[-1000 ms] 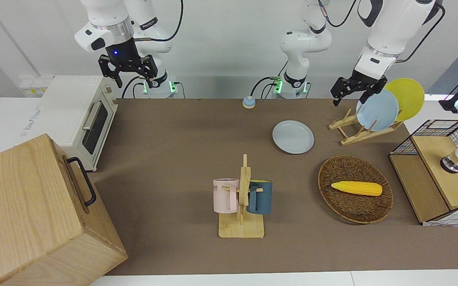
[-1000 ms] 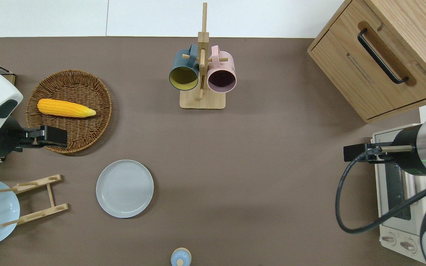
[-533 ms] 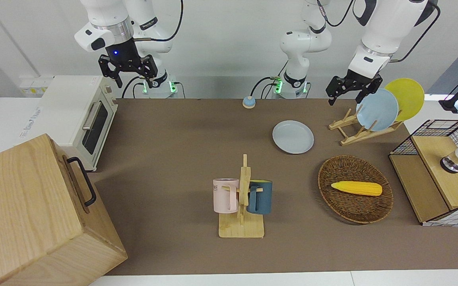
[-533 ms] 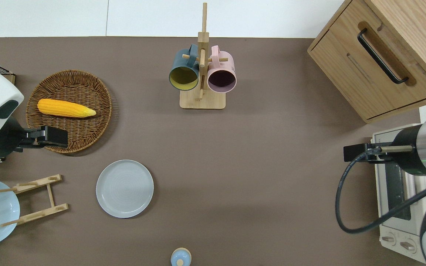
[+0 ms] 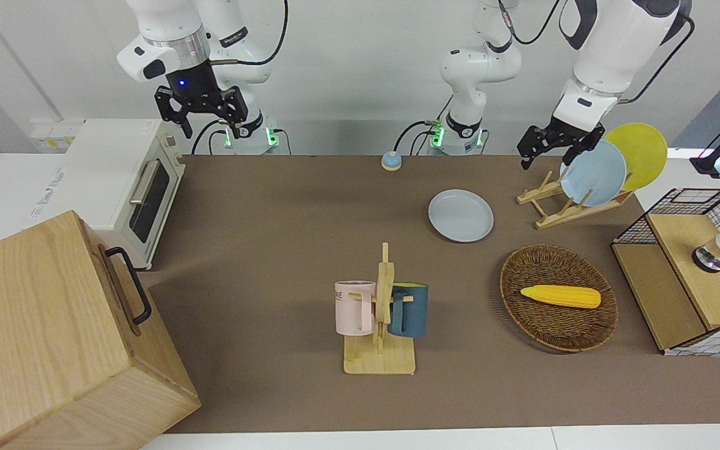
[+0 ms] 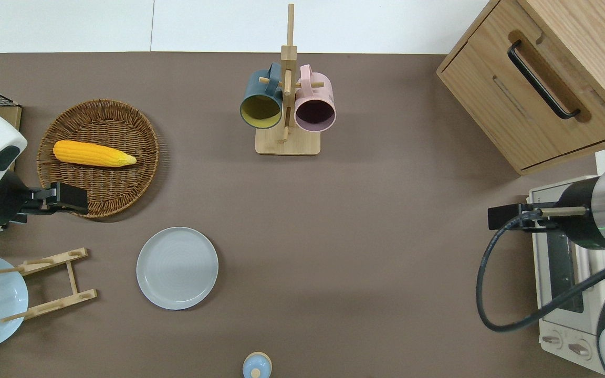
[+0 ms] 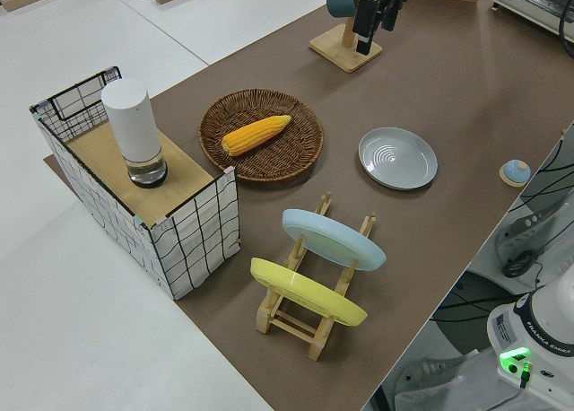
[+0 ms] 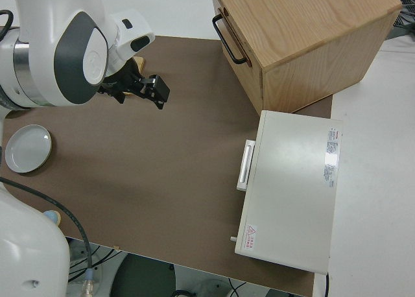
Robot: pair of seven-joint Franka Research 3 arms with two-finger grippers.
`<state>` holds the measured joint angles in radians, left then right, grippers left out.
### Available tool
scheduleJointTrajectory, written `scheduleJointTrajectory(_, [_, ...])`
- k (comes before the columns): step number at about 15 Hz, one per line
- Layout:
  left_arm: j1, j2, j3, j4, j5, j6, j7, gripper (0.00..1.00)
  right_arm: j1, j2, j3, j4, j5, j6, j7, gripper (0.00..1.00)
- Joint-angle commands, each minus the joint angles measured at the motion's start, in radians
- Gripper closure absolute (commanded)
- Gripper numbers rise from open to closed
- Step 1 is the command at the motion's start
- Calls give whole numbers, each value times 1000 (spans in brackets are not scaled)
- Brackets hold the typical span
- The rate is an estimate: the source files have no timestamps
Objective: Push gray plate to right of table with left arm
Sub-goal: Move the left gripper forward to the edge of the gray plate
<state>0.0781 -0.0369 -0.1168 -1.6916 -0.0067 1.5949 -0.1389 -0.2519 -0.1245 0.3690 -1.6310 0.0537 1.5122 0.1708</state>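
The gray plate (image 5: 460, 215) lies flat on the brown table (image 5: 272, 206), between the plate rack and the table's middle; it also shows in the overhead view (image 6: 177, 268), the left side view (image 7: 397, 157) and the right side view (image 8: 26, 148). My left gripper (image 5: 547, 156) is open and empty, up in the air. In the overhead view it (image 6: 74, 198) is over the wicker basket's rim, clear of the plate. It shows in the left side view (image 7: 375, 32) too. My right gripper (image 5: 200, 125) is open and parked.
A wicker basket (image 6: 124, 184) holds a corn cob (image 6: 94, 154). A wooden rack (image 5: 560, 209) holds a light-blue plate (image 5: 592, 172) and a yellow plate (image 5: 641, 150). A mug tree (image 5: 380, 325), wooden cabinet (image 5: 54, 337), toaster oven (image 5: 129, 181), wire crate (image 5: 697, 269) and small blue knob (image 5: 390, 161) stand around.
My left gripper has shifted slightly toward the left arm's end of the table over the basket's rim. The gray plate and the right arm have not moved.
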Motion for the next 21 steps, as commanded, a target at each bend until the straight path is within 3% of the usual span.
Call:
scheduleJointTrajectory(1, [15,-15,-6,-137,17,98,7,5,-24,-27,14,-27,21,0,10,5])
scheduleJointTrajectory(3, [22,-17,-7,-241,17,202,8,5,-24,-27,14,-27,21,0,10,5])
scheduleJointTrajectory(13, [28,-17,-15,-465,5,309,8,9,-24,-27,14,-27,21,0,12,5])
scheduleJointTrajectory(21, [42,-17,-18,-677,-70,490,53,11,-24,-27,14,-27,21,0,10,5])
